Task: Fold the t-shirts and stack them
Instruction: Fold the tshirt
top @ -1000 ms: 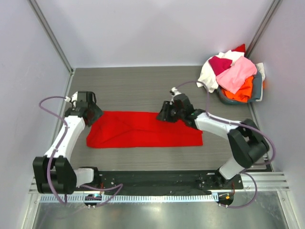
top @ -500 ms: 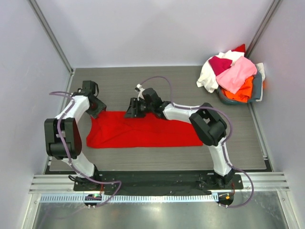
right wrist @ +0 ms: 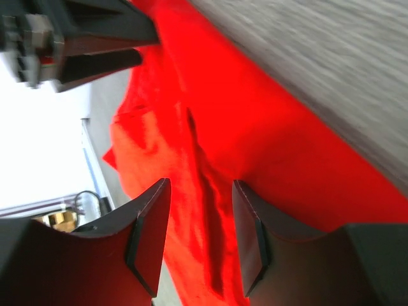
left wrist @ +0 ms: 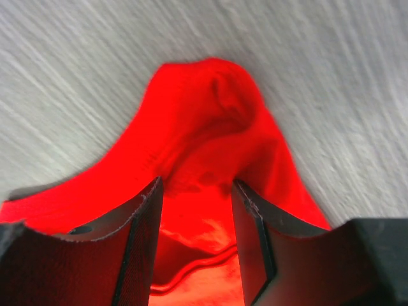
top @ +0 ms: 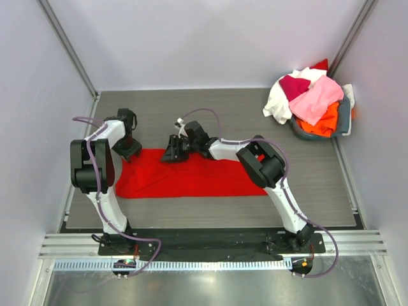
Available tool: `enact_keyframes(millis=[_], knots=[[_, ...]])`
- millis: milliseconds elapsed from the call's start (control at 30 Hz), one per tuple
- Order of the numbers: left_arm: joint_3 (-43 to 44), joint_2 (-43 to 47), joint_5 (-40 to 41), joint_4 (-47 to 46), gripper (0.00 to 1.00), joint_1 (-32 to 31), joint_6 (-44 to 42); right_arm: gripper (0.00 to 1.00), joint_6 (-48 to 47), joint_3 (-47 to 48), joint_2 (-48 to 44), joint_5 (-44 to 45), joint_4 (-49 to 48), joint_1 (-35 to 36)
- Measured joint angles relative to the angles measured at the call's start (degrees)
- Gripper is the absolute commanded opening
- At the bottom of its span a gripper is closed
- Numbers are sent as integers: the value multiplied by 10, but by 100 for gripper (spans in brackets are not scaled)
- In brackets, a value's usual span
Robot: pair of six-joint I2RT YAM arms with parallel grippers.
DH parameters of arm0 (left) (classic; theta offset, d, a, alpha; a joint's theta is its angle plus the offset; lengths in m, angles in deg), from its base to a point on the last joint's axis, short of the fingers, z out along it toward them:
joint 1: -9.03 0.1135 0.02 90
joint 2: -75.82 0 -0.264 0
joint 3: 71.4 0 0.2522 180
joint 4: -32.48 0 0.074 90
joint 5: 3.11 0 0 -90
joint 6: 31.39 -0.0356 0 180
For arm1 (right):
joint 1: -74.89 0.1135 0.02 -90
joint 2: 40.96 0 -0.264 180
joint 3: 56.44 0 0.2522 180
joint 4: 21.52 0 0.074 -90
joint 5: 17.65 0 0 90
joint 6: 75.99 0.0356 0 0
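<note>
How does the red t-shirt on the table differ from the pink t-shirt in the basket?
The red t-shirt lies spread in a long flat strip on the table; the pink t-shirt sits crumpled atop the pile in the grey basket. The left pincer and right pincer both stand at the red t-shirt's far edge, jaws apart; neither is near the pink t-shirt. Both are plain-coloured cloth, and neither is folded into a stack.
</note>
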Motion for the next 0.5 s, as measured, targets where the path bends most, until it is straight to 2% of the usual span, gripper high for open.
enact_keyframes(millis=[200,500], knots=[[7,-10,13,15,48,0,0,48,11,-5,0,-28,-29,5],[31,-26,26,37,48,-1,-1,49,-17,-4,0,-43,-14,9]])
